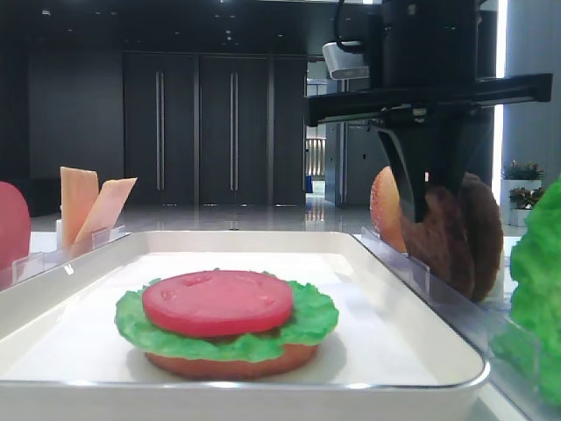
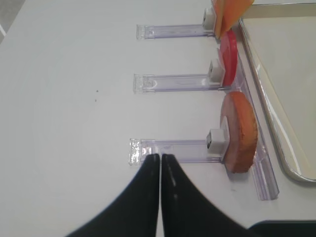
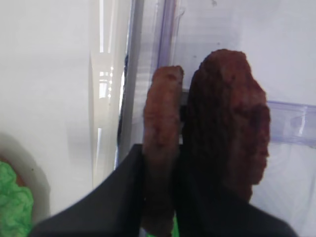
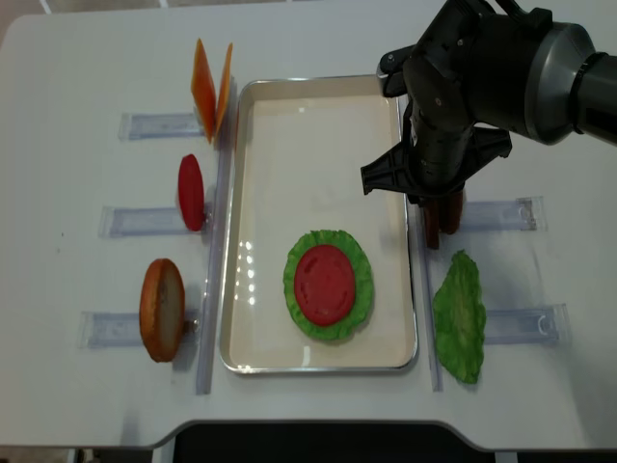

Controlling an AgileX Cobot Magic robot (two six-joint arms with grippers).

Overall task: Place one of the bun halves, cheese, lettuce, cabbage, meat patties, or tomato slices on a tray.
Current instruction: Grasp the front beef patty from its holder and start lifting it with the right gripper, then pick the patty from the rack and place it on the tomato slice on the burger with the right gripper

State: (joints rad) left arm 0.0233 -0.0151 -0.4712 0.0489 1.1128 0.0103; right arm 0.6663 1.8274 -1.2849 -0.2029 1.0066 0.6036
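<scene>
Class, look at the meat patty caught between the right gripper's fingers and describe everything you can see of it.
The meat patty is a thin round disc, dark reddish-brown, with a rough, grainy surface that looks like moulded foam or plastic. It stands on edge in a clear plastic rack just outside the white tray's rim. The right gripper is shut on it, one black finger on each face. A second patty stands right beside it, on the side away from the tray.

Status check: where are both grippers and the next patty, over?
Right gripper shut on thin meat patty in rack. Left gripper shut, empty, off-tray. Tray stack topped by tomato slice. Second patty crowds alongside.
</scene>
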